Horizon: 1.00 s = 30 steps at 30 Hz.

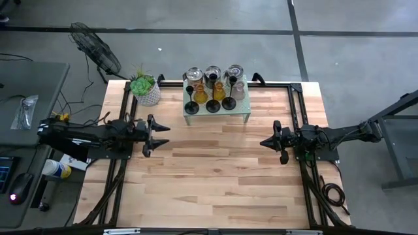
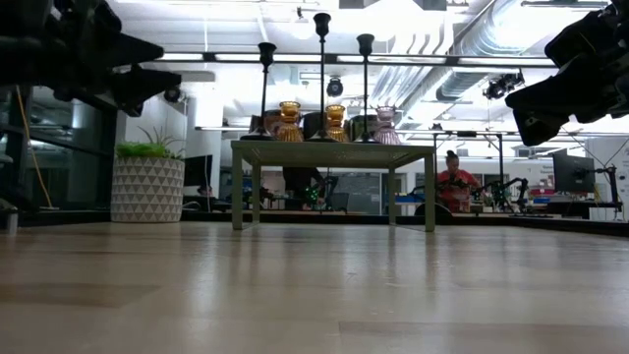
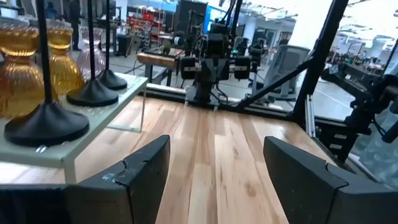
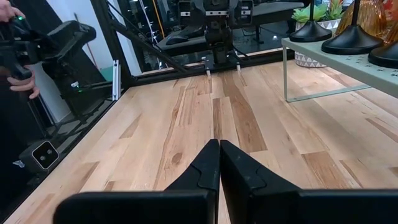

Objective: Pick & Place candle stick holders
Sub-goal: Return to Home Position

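Currently, at my remote station, the left end effector (image 1: 162, 135) hovers over the bare wood worktop (image 1: 215, 189) on its own side. Its two dark fingers (image 3: 140, 168) are partly open with nothing between them. Facing it across open planks, well apart, the right end effector (image 1: 264, 141) hangs at about the same depth. Its fingers (image 4: 205, 168) are pressed together tip to tip and grip nothing.

Farther back than either tip, and between the two, a small pale green shelf (image 1: 215, 117) stands on the worktop near its far edge. I count all nine candle stick holders (image 1: 213, 88) on it, none touching either end effector.

The row nearest the end effectors is the three black stemmed holders (image 1: 213, 106), upright on round bases, their stems rising tall in the low view. Behind them stand the two amber glass holders (image 1: 200, 93). The pink glass holder (image 1: 239, 88) is beside those, on the right end effector's side. The rearmost row is the three silver cups (image 1: 212, 72), close along the shelf's back edge.

Off the shelf, on the left end effector's side and near the back corner of the worktop, sits a white pot (image 1: 147, 91) with a green plant. Beyond the worktop, the low view shows a person (image 2: 455, 182) in a red top far off in the room.
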Motion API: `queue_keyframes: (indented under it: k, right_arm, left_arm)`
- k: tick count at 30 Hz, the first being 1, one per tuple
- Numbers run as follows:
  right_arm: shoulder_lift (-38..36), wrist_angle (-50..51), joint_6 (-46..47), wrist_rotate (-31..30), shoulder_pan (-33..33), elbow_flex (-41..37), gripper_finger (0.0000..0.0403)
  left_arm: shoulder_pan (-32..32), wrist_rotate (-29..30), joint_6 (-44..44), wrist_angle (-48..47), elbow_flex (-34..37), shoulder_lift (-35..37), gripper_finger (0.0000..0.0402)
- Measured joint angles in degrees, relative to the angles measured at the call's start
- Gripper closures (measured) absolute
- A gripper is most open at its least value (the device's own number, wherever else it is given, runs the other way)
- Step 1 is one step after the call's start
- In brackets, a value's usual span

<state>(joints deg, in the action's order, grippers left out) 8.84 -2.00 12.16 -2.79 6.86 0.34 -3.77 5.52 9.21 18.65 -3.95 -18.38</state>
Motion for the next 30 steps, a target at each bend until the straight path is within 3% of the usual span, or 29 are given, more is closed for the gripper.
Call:
queue_keyframes:
  k: [13, 30]
  right_arm:
    - [0.00, 0.02, 0.00, -0.01, 0.00, 0.00, 0.0400]
    - [0.00, -0.02, 0.00, -0.01, -0.01, 0.00, 0.0400]
  left_arm:
    - [0.02, 0.33, -1.48, -25.31, -0.21, 18.26, 0.0146]
    - [0.00, 0.00, -1.46, -23.75, -0.02, 18.02, 0.0146]
